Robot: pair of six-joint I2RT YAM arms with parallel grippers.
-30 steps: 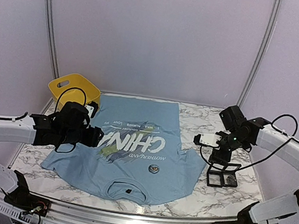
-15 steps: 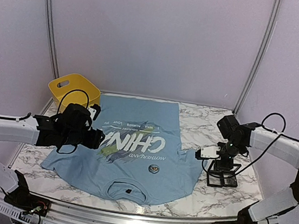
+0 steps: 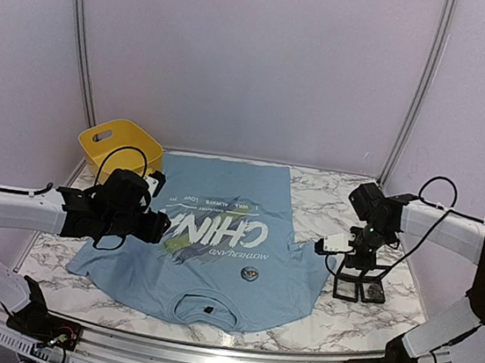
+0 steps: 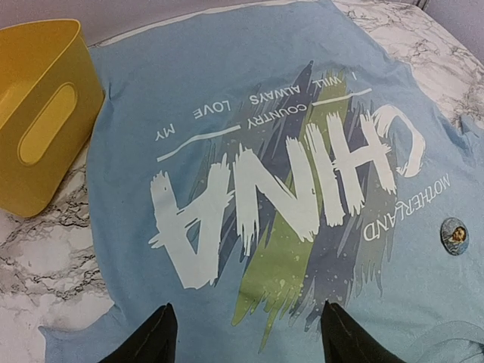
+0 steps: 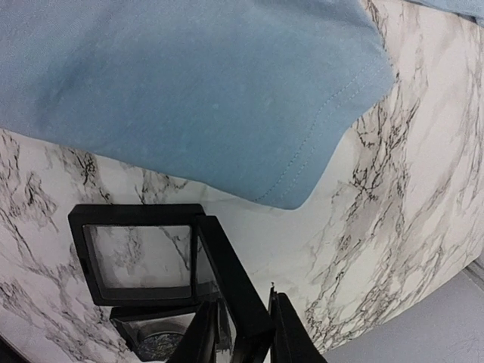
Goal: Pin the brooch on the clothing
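Moved: the right arm has folded in and come down lower over the right side of the bench (image 3: 333,201), bringing its tip onto the black display case; the left arm has edged slightly to the right; the cloth, the pin and the basket lie where they did.
Yellow basket (image 3: 121,144): stands in the far left corner of the bench, with the shirt's edge running right up beside it.
Left fingers (image 3: 157,224): spread wide, gripping nothing, and poised over the left part of the shirt near the "A" of the lettering.
T-shirt (image 3: 222,201): light blue, spread flat across the middle of the bench. Its collar points to the near edge and its hem to the far edge. White "CHINA" lettering and yellow-green streaks show on the chest.
Brooch (image 3: 250,274): small and round, lying on the shirt's chest just on the near-edge side of the "MOTHERLAND" line, well apart from both arms. Whether its pin goes through the cloth cannot be told.
Shirt sleeve (image 5: 227,91): lies flat on the marble, close to the case but not touching it.
Right fingers (image 3: 357,268): drawn close together on either side of one upright frame edge of the case, pressed against it.
Black display case (image 3: 362,289): stands open by the right edge of the bench with its clear panels hinged apart. Something round and glittery shows in the lower half, too cropped to identify.
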